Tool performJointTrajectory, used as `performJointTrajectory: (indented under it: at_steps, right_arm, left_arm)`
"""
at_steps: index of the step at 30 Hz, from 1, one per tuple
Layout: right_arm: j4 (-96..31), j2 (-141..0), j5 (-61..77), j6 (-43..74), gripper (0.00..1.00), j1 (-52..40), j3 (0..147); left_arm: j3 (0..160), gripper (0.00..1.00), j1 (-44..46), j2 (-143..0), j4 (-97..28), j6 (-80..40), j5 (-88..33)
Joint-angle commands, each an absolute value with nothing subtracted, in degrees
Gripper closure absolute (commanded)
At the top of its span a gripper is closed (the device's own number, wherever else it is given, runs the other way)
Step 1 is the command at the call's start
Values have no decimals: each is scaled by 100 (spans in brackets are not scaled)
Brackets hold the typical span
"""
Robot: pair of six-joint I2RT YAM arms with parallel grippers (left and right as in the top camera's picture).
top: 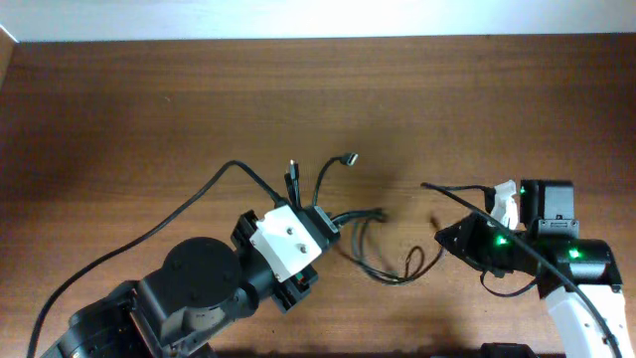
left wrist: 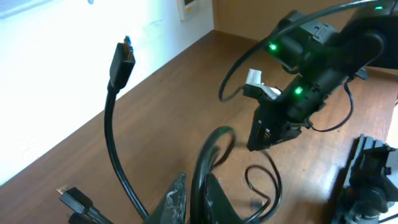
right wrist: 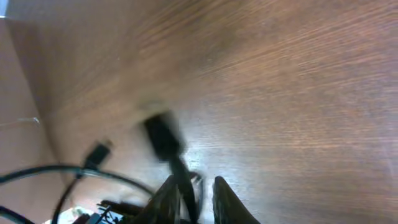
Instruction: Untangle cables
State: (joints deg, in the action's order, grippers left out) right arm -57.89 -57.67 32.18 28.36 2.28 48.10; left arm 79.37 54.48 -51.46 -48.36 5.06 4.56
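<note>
The cables are thin black cords that loop above the brown table between my two arms. My left gripper is shut on a bundle of them. Two plug ends rise beyond it. In the left wrist view a cable runs between the left gripper's fingers, and a raised plug curves up at the left. My right gripper is at the loops' right end. In the right wrist view its fingers stand apart, with a blurred black plug and its cord lying against the left finger.
A thick black wire fixed to the left arm sweeps over the table's left side. Another arcs over the right arm. A white wall borders the table's far edge. A black stand is at the right in the left wrist view.
</note>
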Motion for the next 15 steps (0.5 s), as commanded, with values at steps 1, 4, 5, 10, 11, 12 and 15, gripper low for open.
performJointTrajectory:
  at_steps: [1,4,5,10,11,12,15]
  right_arm:
    - [-5822,-5765,3081,2838,81,266,4812]
    - [-5835,-5765,3151,2836,81,266,4812]
    - [-5826,-5758,3306,2731,81,266,4812]
    - [-5719,-5328,3905,2268,81,266,4814]
    - [-5719,-5028,3903,2246,76,266,4814]
    - [-5695,-4606,3903,2246,65,266,4814]
    - [-5677,-3894,3907,2032,41,266,4814]
  left_arm:
    - [8062,100,5433,-5043,-4818,475,698]
    - [8062,100,5433,-5043,-4910,478,845]
    - [8062,100,5433,-5043,-4919,478,845]
    - [8062,100,5433,-5096,-4945,475,838]
    - [8062,100,5433,-5159,-4976,473,838]
    - [8062,100,5433,-5319,-5004,399,834]
    - [8062,100,5433,-5627,-5002,368,685]
